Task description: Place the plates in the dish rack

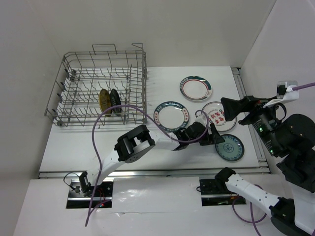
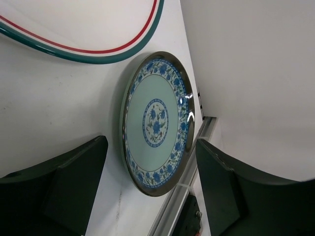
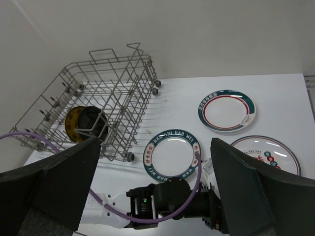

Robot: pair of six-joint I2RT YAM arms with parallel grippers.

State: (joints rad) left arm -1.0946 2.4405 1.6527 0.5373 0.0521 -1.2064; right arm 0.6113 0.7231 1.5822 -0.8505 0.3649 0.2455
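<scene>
The teal patterned plate (image 1: 230,147) (image 2: 157,123) lies flat near the table's right front. My left gripper (image 1: 215,135) (image 2: 150,167) is at its edge, open, with the plate's near rim between the two fingers and a gap on each side. Three larger white plates lie flat: a green and red rimmed one (image 1: 196,88) (image 3: 226,110), a blue-lettered one (image 1: 172,116) (image 3: 172,153) and a red-patterned one (image 1: 219,116) (image 3: 268,153). The dish rack (image 1: 98,86) (image 3: 98,98) holds a yellow plate (image 1: 104,100) and a black plate (image 1: 115,101) upright. My right gripper (image 1: 229,105) (image 3: 155,187) hangs high, open and empty.
A metal rail (image 1: 253,142) (image 2: 172,216) runs along the table's right edge just beyond the teal plate. White walls close in the back and both sides. The left arm's purple cable (image 1: 123,110) arches over the table between the rack and the blue-lettered plate.
</scene>
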